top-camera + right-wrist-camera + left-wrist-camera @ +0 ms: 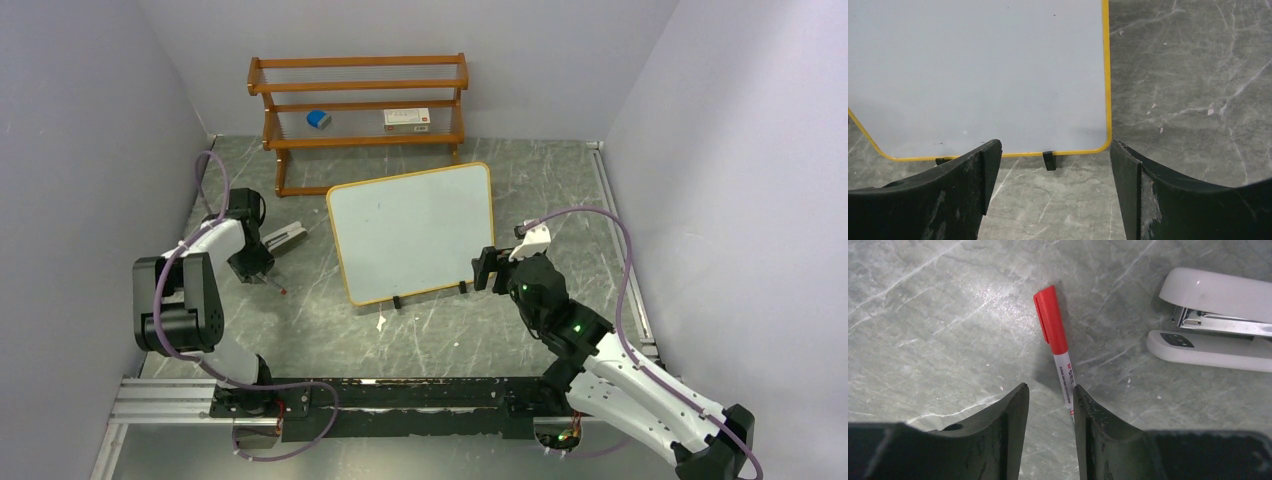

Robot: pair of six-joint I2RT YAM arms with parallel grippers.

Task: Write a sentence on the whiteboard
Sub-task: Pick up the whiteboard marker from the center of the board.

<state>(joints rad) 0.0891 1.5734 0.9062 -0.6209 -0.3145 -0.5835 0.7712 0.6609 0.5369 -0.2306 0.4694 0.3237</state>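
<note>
Mid-table: whiteboard [410, 235] lies askew, its two black feet [1049, 160] along the near edge, just in front of the wooden shelf [360, 100]. Face blank apart from faint specks.

Your right gripper [1055, 145] sits at the board's near right corner, jaws spread wide, nothing in them. The corner shows between the fingers [973, 190].

Your left gripper [1050, 390] is down over a red-capped marker [1058, 350] lying on the table [450, 330], left of the board. Jaws half-spread, not clamped: the marker's white barrel runs close by one finger, with a clear gap to the other. A white stapler [1208, 290] lies just beside the marker.
</note>
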